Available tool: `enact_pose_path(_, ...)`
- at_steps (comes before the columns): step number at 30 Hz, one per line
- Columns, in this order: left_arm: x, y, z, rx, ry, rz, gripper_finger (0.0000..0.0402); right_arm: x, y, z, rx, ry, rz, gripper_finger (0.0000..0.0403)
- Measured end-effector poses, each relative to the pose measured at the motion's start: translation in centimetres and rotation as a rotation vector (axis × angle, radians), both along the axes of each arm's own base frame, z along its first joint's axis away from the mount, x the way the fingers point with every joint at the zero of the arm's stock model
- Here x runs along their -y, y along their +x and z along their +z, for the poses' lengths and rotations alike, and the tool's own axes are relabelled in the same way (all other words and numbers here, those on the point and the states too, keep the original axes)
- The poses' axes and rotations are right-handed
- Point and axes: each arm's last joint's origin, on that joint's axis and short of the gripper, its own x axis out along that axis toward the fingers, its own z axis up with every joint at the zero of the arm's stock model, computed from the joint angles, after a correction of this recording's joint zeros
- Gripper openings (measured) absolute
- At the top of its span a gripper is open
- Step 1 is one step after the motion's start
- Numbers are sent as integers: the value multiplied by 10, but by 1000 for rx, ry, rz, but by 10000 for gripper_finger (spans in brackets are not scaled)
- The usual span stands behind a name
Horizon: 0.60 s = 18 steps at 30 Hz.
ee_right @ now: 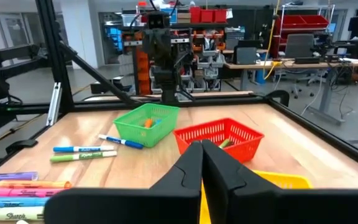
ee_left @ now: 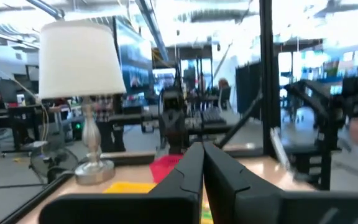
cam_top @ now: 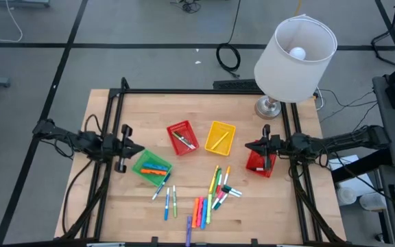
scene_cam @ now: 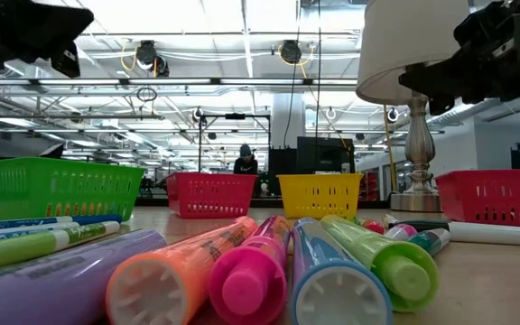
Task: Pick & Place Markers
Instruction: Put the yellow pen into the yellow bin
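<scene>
Several markers (cam_top: 208, 195) lie loose on the wooden table near its front edge, and they fill the foreground of the low view (scene_cam: 242, 275). A green basket (cam_top: 151, 167) holds orange and blue markers. A red basket (cam_top: 182, 137) and a yellow basket (cam_top: 220, 136) in the middle each hold a marker or two. My left gripper (cam_top: 137, 149) hovers shut, just left of the green basket's far corner. My right gripper (cam_top: 249, 146) hovers shut over a second red basket (cam_top: 260, 163) at the right. Both wrist views show the fingertips (ee_left: 202, 149) (ee_right: 202, 144) closed with nothing between them.
A white-shaded lamp (cam_top: 293, 55) stands on its metal base (cam_top: 269, 108) at the table's far right corner. A black frame (cam_top: 184, 91) borders the table's far edge and sides. Bare wood lies between the baskets and the far edge. A person (scene_cam: 245, 161) sits far behind the table.
</scene>
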Motion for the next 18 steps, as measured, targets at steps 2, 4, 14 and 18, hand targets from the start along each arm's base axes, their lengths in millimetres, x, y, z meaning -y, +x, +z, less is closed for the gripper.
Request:
enact_pose_path(2,0,0,1,13,-21,-5,7,0,0,-1,-12,-1,0,0)
enact_pose_path(4,0,0,0,3,-18,-5,4,0,1,-3,-26,-2,-2,0)
enact_pose_path(14,-1,-2,7,58,-18,3,5,1,2,-5,-46,-4,-42,0)
enact_pose_path(18,-1,0,6,36,-23,30,9,1,2,-5,-47,3,-30,0)
